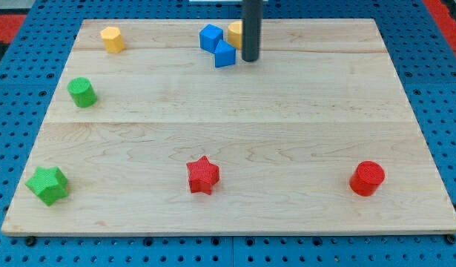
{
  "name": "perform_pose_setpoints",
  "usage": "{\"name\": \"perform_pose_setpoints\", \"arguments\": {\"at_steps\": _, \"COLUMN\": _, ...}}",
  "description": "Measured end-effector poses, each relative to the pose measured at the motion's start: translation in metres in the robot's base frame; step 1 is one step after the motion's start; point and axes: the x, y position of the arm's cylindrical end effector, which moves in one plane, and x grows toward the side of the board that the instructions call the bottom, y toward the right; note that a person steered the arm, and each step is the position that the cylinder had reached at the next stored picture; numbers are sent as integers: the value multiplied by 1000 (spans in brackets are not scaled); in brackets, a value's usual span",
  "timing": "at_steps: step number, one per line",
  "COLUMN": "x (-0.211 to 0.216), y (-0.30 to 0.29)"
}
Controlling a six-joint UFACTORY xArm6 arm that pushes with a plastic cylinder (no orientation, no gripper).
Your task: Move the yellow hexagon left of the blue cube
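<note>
Yellow block point(233, 33) just beside my tip point(250, 59)

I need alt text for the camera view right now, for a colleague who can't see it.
My tip sits at the view's top, just right of two touching blue blocks, with a yellow block half hidden behind the rod. Another yellow block lies top left; green and red pieces are scattered elsewhere on the wooden board.

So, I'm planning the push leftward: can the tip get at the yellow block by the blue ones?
Probably yes: my tip stands right beside the yellow block, on its right. The rod hides part of it, and two blue blocks crowd its left.
</note>
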Motion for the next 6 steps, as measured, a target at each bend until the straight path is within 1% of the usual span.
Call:
{"name": "perform_pose_setpoints", "arguments": {"at_steps": 1, "x": 43, "y": -6}}
{"name": "perform_pose_setpoints", "arguments": {"at_steps": 3, "x": 58, "y": -97}}
{"name": "perform_pose_setpoints", "arguments": {"at_steps": 4, "x": 42, "y": -168}}
{"name": "perform_pose_setpoints", "arguments": {"at_steps": 5, "x": -3, "y": -220}}
{"name": "perform_pose_setpoints", "arguments": {"at_steps": 6, "x": -22, "y": -258}}
